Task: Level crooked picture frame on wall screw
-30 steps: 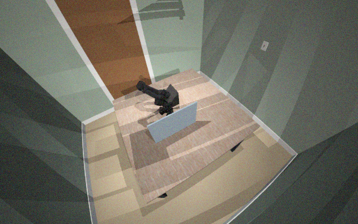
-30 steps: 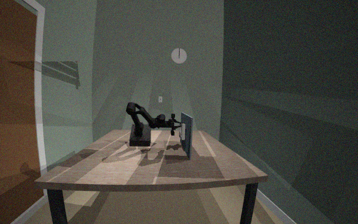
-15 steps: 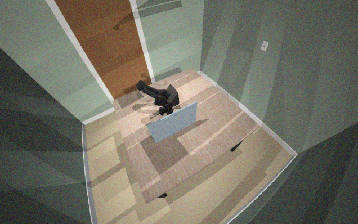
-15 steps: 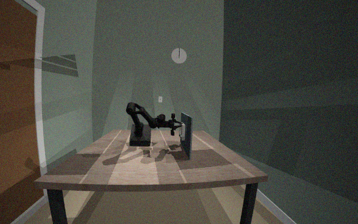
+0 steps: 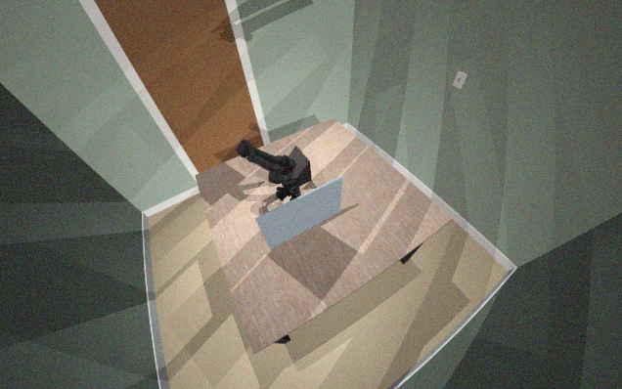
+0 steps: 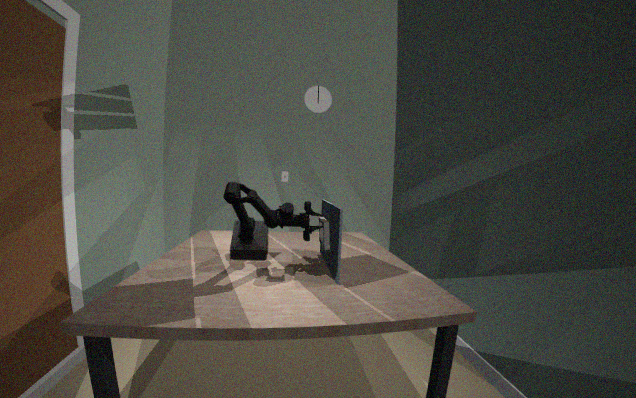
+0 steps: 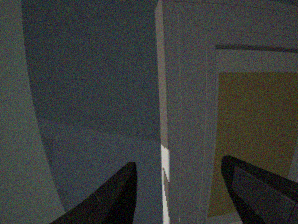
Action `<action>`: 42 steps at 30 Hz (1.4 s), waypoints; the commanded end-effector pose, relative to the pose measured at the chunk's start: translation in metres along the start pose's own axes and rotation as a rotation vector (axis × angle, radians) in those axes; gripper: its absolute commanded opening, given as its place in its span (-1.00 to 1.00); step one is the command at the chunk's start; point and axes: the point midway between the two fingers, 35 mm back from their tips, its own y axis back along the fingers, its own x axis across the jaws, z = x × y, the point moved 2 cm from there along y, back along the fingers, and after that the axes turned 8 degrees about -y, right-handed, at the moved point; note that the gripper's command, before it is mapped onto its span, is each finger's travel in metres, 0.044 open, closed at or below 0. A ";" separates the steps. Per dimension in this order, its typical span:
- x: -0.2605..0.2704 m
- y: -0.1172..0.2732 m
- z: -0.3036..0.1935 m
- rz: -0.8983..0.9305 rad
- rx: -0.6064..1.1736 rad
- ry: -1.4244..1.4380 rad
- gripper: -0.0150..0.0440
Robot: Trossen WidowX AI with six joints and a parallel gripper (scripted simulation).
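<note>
The picture frame (image 7: 189, 96) has a pale border around an olive-brown picture (image 7: 256, 136). It hangs on the small blue-grey wall panel (image 5: 303, 215) (image 6: 332, 240) that stands upright on the table. In the exterior view the frame (image 6: 324, 236) is a thin pale strip on the panel's arm side. My gripper (image 7: 179, 166) (image 5: 288, 193) (image 6: 317, 223) is open. Its two dark fingers stand apart on either side of the frame's left edge, without pressing on it. That edge looks close to upright in the wrist view. The screw and the notched strip are hidden.
The arm's base (image 6: 248, 245) sits on the wooden table (image 5: 293, 293) (image 6: 250, 310) behind the panel. A brown door (image 5: 186, 73), green room walls, a round wall clock (image 6: 318, 99) and a wall outlet (image 5: 459, 79) surround the table.
</note>
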 end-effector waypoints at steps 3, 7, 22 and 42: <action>0.001 0.005 0.001 0.000 0.000 0.011 0.39; 0.006 0.033 0.007 0.001 0.001 0.049 0.39; 0.007 0.094 0.000 0.008 -0.003 0.137 0.39; 0.052 0.123 -0.024 0.002 0.008 0.148 0.39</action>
